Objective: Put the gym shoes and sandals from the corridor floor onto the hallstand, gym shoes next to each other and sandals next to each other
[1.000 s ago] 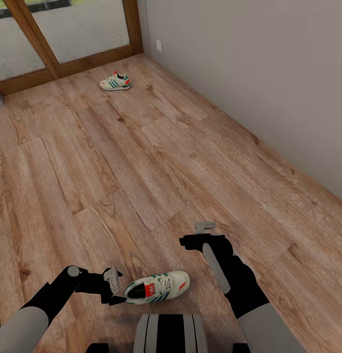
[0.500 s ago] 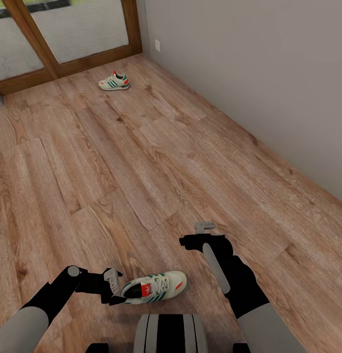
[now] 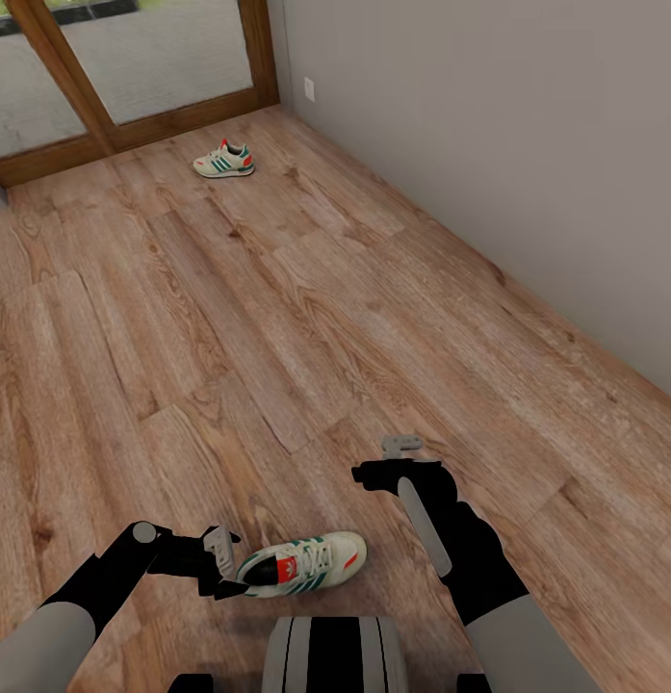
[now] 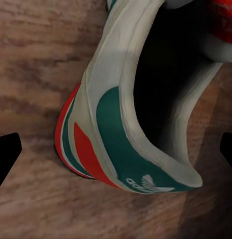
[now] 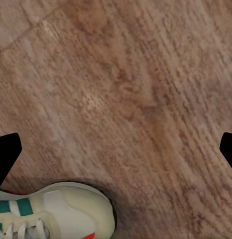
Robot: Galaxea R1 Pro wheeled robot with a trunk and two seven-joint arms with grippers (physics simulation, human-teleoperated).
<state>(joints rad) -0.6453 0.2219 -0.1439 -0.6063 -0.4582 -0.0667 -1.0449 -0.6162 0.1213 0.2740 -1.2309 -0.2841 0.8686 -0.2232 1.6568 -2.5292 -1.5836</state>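
The left end effector (image 3: 226, 563) sits at the heel of the near gym shoe (image 3: 304, 565), its fingers spread wide either side of the heel collar in the left wrist view, not yet clamped. The right end effector (image 3: 402, 446) hangs over bare corridor floor (image 3: 306, 327) just beyond the shoe's toe; its finger spread I cannot tell. Judging by this, the task is barely begun: the shoe lies on the planks, and the far gym shoe (image 3: 224, 161) lies well apart by the glazed wooden door (image 3: 133, 67). A grey wall (image 3: 489, 125) runs along the right; nothing blocks the path between.
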